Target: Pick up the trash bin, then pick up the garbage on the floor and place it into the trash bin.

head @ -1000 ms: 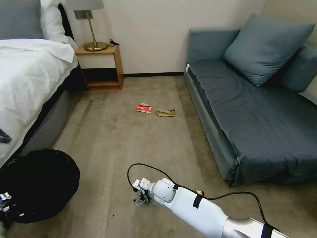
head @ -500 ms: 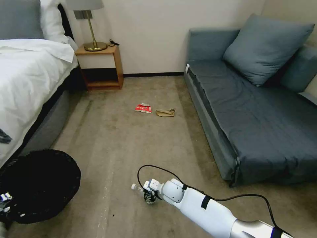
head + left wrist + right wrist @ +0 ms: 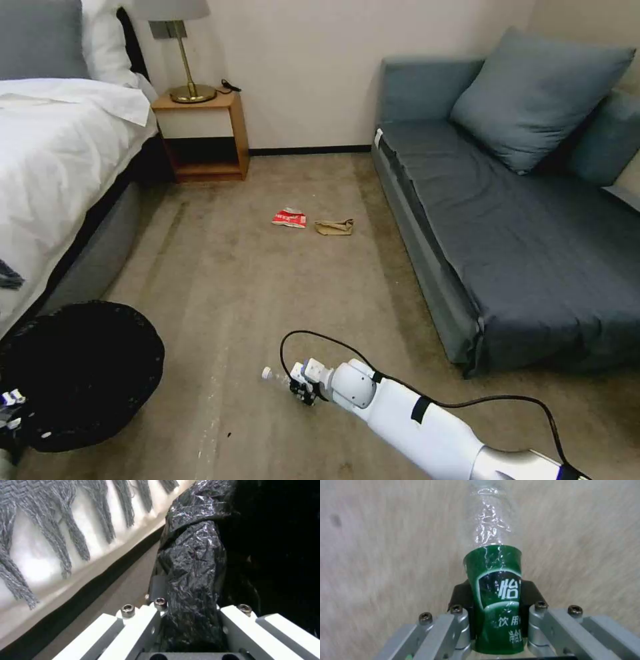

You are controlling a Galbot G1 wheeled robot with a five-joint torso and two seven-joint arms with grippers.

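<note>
The trash bin [image 3: 80, 373] with its glossy black liner hangs at the lower left beside the bed. My left gripper [image 3: 10, 407] is shut on its rim; in the left wrist view the bin liner [image 3: 193, 585] is pinched between the jaws. My right gripper [image 3: 301, 388] is shut on the clear bottle [image 3: 277, 377] with the green label [image 3: 495, 597], on the carpet at the bottom centre. Farther off on the carpet lie a red-white packet [image 3: 289, 217] and a tan paper bag [image 3: 334, 227].
A bed [image 3: 60, 173] with white sheets runs along the left, a wooden nightstand [image 3: 203, 137] with a brass lamp behind it. A blue-grey sofa [image 3: 520, 233] lines the right. Open carpet lies between them.
My right arm drew back toward the right and the clear bottle came into sight, held in its gripper. The bin and left gripper stay put.
</note>
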